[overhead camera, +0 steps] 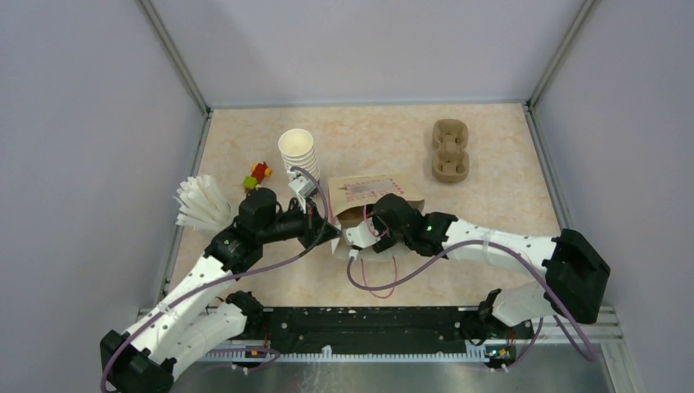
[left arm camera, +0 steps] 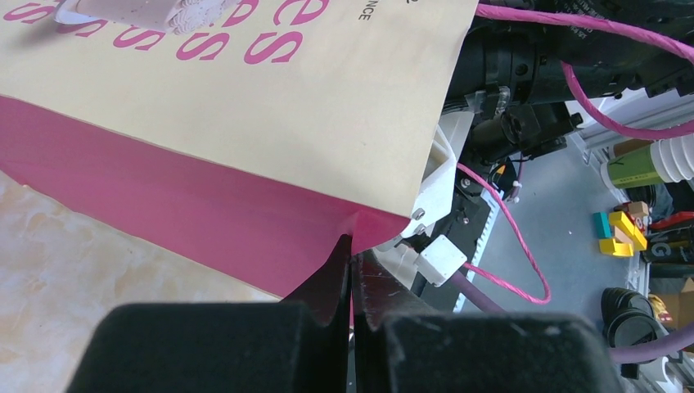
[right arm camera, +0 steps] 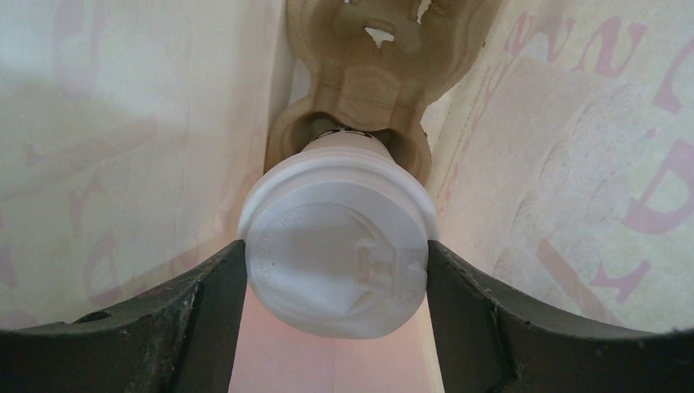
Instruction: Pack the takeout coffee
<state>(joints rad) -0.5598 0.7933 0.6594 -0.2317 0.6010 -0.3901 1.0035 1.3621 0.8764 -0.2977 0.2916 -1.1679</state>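
Observation:
The takeout coffee (right arm camera: 335, 262), a white cup with a round white lid, hangs inside a cream and pink paper bag (overhead camera: 378, 195). My right gripper (right arm camera: 335, 255) reaches into the bag's mouth and grips the lid, one finger on each side. The cup's lower end sits at a pocket of a brown cardboard carrier (right arm camera: 368, 74) deep in the bag. My left gripper (left arm camera: 352, 246) is shut on the pink corner of the bag (left arm camera: 245, 123) and holds it at the mouth. In the top view the cup is hidden by the bag and my right gripper (overhead camera: 364, 233).
A second brown carrier (overhead camera: 451, 150) lies at the back right. A tall stack of lidless white cups (overhead camera: 296, 151) stands just behind the bag, small coloured toys (overhead camera: 258, 173) beside it. A fan of white lids (overhead camera: 200, 203) lies at the left edge.

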